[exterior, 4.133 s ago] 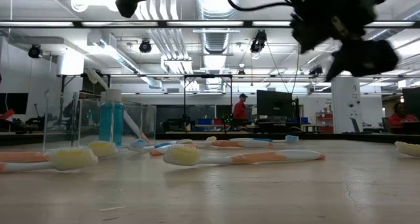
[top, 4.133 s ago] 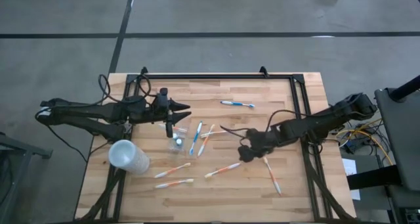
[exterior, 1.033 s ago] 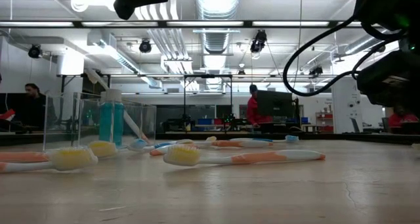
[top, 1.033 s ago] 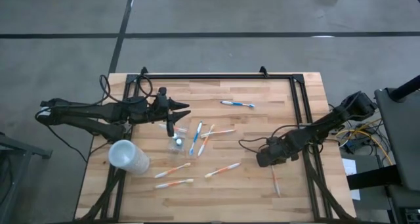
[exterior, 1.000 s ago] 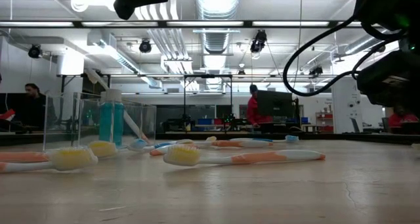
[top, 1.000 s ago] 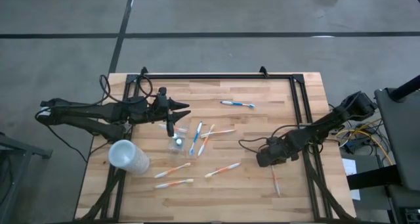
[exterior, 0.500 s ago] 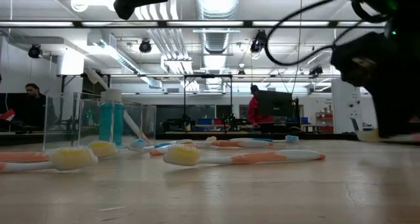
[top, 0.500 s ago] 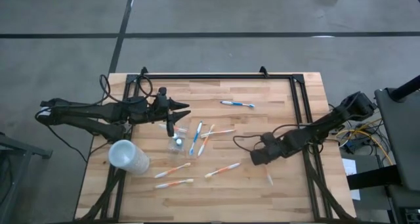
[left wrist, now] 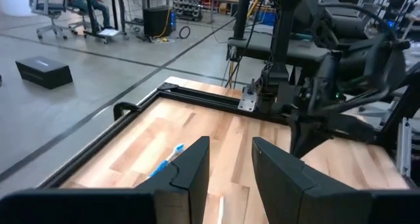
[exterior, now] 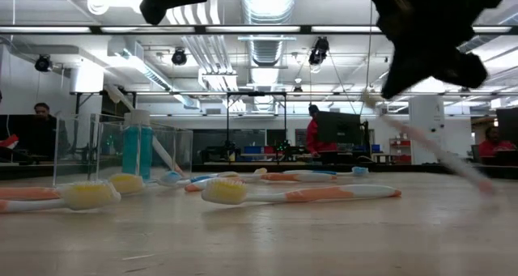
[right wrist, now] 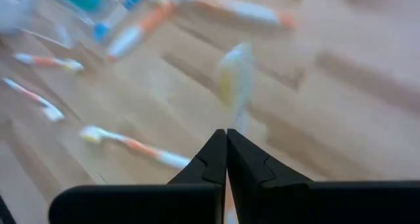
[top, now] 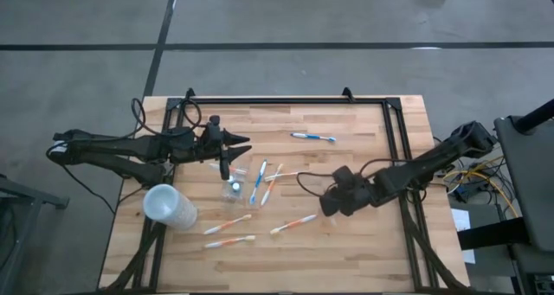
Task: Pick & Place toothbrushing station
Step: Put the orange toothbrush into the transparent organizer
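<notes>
Wooden desk (top: 363,122) under workshop ceiling lights. Right gripper (top: 331,202) pressed together, pinching toothbrush (exterior: 429,150) by handle, lifted off desk near middle, bristle head leading, seemingly orange-white. Best carried level toward clear tumbler (top: 234,188) left of centre, head up, lowered slowly past mouthwash bottle (exterior: 136,150) already inside. Left gripper (top: 245,145) half spread, hovering by tumbler. Versus a second ago: right arm turned and shifted slightly; brush gone from desk there.

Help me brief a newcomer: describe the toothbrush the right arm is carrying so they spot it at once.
On the pale wooden table, find the dark right gripper right of centre. Its shut fingers pinch a slim white toothbrush that hangs slanted in the air, yellowish bristle head forward. It alone is in the air; one other leans in the clear container, the rest lie flat.
</notes>
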